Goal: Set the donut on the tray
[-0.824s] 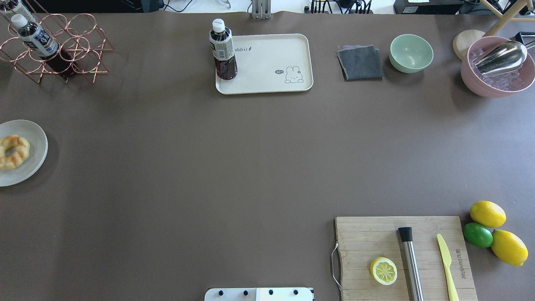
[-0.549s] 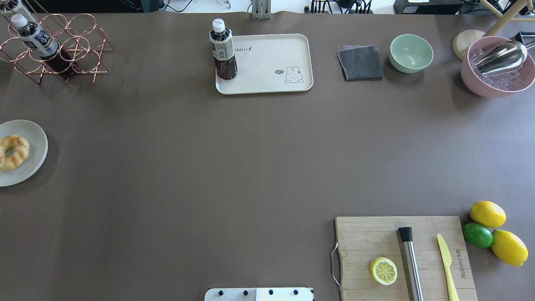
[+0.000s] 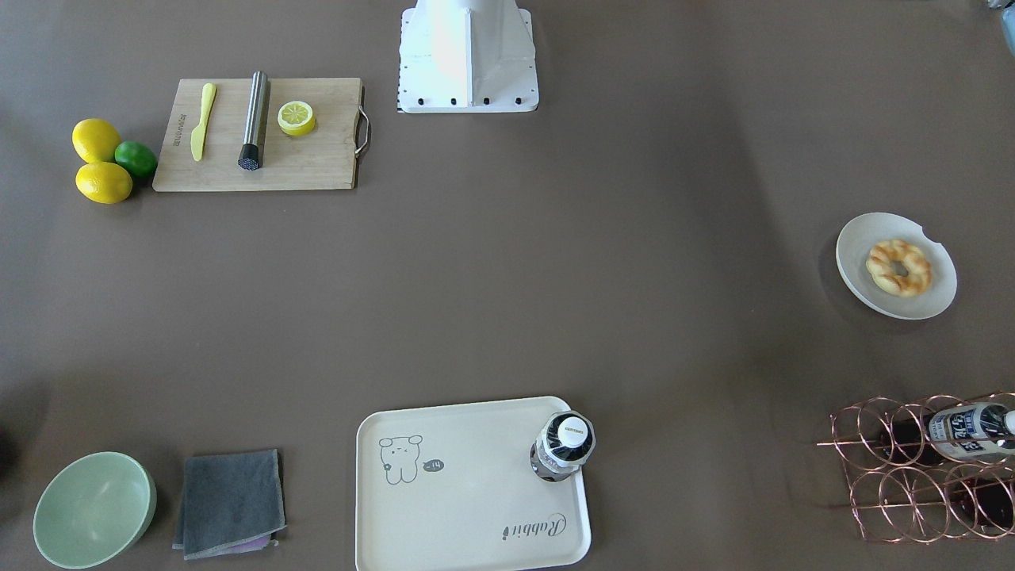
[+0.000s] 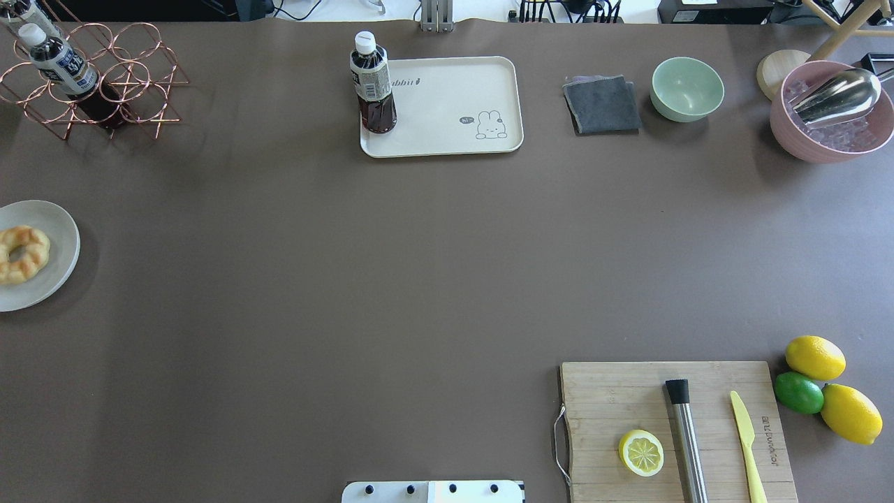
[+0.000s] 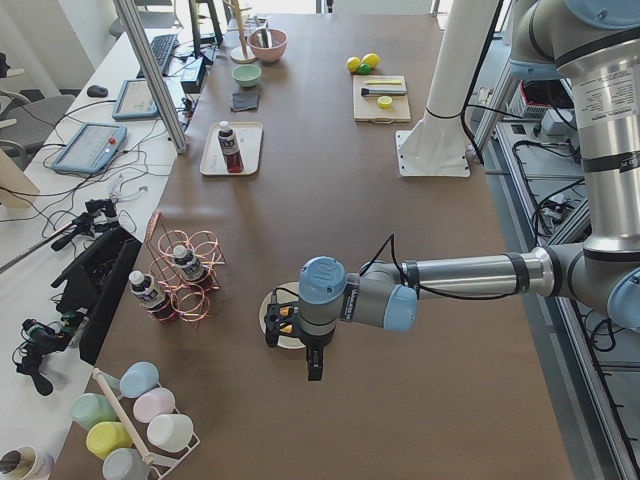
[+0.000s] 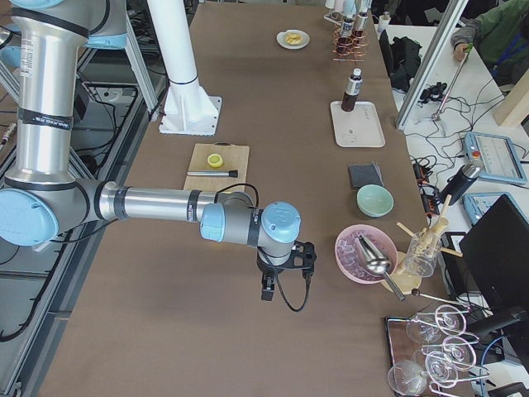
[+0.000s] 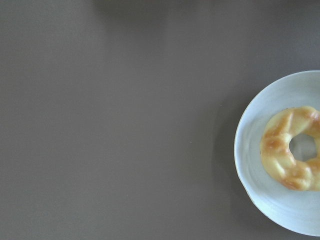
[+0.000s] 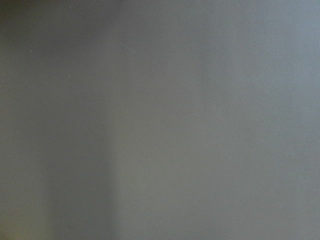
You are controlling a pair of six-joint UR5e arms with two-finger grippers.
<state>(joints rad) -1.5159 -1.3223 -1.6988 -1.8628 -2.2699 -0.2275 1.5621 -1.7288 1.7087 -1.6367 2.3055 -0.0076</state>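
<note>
The golden-brown donut (image 3: 898, 268) lies on a round off-white plate (image 3: 852, 274) at the table's left edge (image 4: 21, 253). It also shows at the right edge of the left wrist view (image 7: 292, 150). The cream tray (image 4: 454, 98) with the rabbit print stands at the far middle (image 3: 468, 492). My left gripper (image 5: 313, 364) hangs above the table next to the plate. My right gripper (image 6: 267, 289) hangs over bare table at the right end. Both show only in the side views, and they are wide open.
A dark drink bottle (image 4: 372, 84) stands on the tray's left corner. A copper wire rack (image 4: 98, 80) with bottles is far left. A grey cloth (image 4: 602, 105), green bowl (image 4: 687, 89) and pink bowl (image 4: 831, 112) are far right. A cutting board (image 4: 670, 426) with lemon half is near right.
</note>
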